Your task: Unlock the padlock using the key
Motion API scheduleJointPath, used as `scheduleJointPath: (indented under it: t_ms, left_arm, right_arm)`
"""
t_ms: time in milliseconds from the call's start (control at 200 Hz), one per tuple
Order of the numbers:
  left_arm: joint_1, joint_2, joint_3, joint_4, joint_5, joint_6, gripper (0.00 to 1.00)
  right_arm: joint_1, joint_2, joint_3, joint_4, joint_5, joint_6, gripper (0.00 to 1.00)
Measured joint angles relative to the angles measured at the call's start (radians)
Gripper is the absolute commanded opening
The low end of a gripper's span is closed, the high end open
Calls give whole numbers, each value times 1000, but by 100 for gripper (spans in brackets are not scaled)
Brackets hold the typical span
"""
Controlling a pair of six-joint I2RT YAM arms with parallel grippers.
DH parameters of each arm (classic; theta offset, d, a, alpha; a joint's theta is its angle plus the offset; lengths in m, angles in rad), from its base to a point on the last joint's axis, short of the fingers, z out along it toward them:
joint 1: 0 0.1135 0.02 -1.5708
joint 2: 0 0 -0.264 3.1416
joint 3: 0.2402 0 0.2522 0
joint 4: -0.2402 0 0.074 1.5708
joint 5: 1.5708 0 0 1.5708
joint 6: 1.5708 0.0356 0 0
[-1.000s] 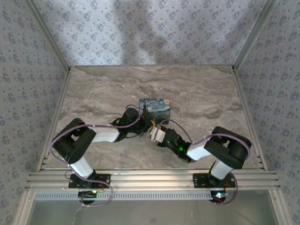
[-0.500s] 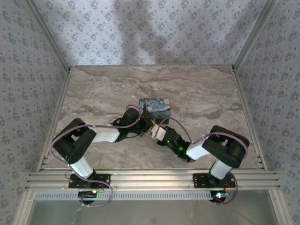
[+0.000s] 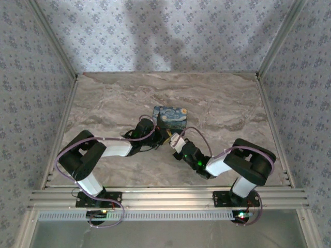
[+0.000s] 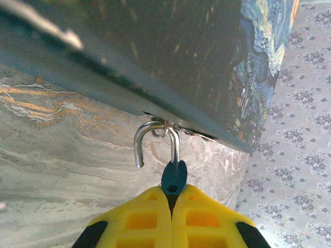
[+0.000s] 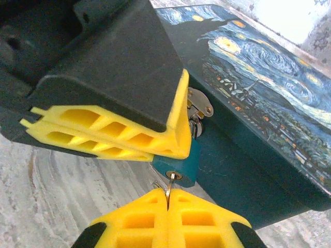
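In the left wrist view my left gripper (image 4: 172, 195) is shut on the small teal padlock (image 4: 174, 176). Its silver shackle (image 4: 140, 142) stands open, one end free, hooked through a ring under the swirl-printed box (image 4: 155, 57). My right gripper (image 5: 168, 195) is shut on the thin metal key (image 5: 169, 183), whose tip sits in the keyhole on the padlock (image 5: 182, 163). The left gripper's yellow fingers (image 5: 119, 132) clamp the padlock from above. From the top view both grippers, left (image 3: 161, 135) and right (image 3: 173, 140), meet at the front of the box (image 3: 172, 117).
The box's metal hasp (image 5: 199, 109) sits just above the padlock. The marble table (image 3: 217, 103) stretches around the box, bounded by patterned walls (image 3: 170, 36) and an aluminium rail (image 3: 165, 197) at the near edge.
The right gripper has edged up toward the box and the padlock. The box has turned slightly. The left arm has barely moved.
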Motion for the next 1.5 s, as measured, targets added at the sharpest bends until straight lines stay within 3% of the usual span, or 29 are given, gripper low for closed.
scheduleJointPath:
  t_ms: [295, 470, 750, 1069, 1354, 1504]
  left_arm:
    - [10, -66, 0, -86, -16, 71, 40]
    - [66, -191, -14, -166, -31, 129, 50]
    - [227, -291, -14, -322, -29, 261, 64]
    - [294, -189, 156, -452, 54, 431, 67]
    - [293, -40, 247, -476, 126, 498, 69]
    - [293, 30, 307, -483, 174, 519, 67]
  right_arm:
    - [-60, 0, -21, -18, -93, 183, 0]
    - [-138, -3, -45, -21, -240, 318, 0]
    - [-257, 28, -61, -2, -488, 515, 0]
    - [-335, 68, -68, 60, -629, 628, 25]
    - [-424, -84, -76, -101, -684, 608, 52]
    - [-439, -122, -53, -147, -753, 594, 58]
